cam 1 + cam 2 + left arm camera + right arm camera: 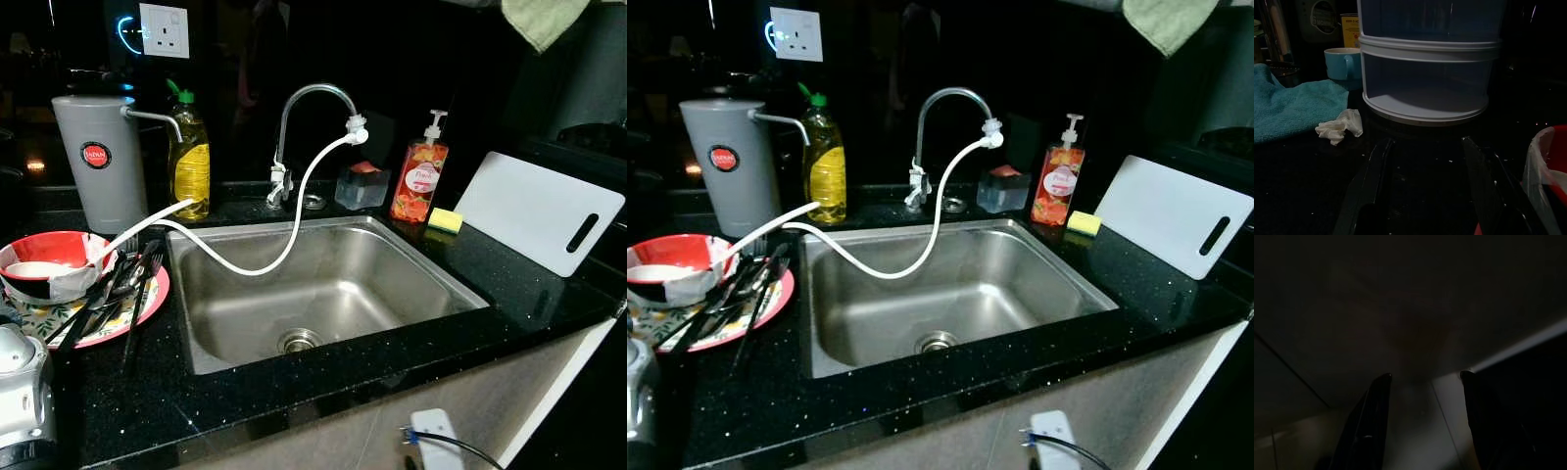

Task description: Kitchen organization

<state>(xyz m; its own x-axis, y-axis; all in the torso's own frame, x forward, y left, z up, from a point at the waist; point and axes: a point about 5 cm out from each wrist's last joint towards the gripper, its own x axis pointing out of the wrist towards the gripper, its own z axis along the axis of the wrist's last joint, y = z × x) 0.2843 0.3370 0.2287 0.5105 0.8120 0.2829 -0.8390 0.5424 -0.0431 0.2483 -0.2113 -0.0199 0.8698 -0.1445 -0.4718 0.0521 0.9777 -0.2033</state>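
A red and white bowl (49, 262) sits on a pink patterned plate (137, 311) at the left of the steel sink (333, 284), with several dark utensils (118, 289) lying across the plate. My left arm (18, 387) shows at the lower left, close to the plate. In the left wrist view my left gripper (1426, 142) is open low over the dark counter, with nothing between its fingers and the bowl's red rim (1547, 161) beside it. My right gripper (1425, 376) hangs open in the dark with nothing in it.
A white hose (284, 235) runs from the faucet (313, 98) to a grey purifier (98, 157). An oil bottle (189, 157), soap dispenser (419, 176), sponge (446, 219) and white cutting board (539, 211) line the counter. A white tiered container (1425, 73), blue mug (1342, 61), teal towel (1288, 105) and crumpled tissue (1341, 126) lie ahead of the left gripper.
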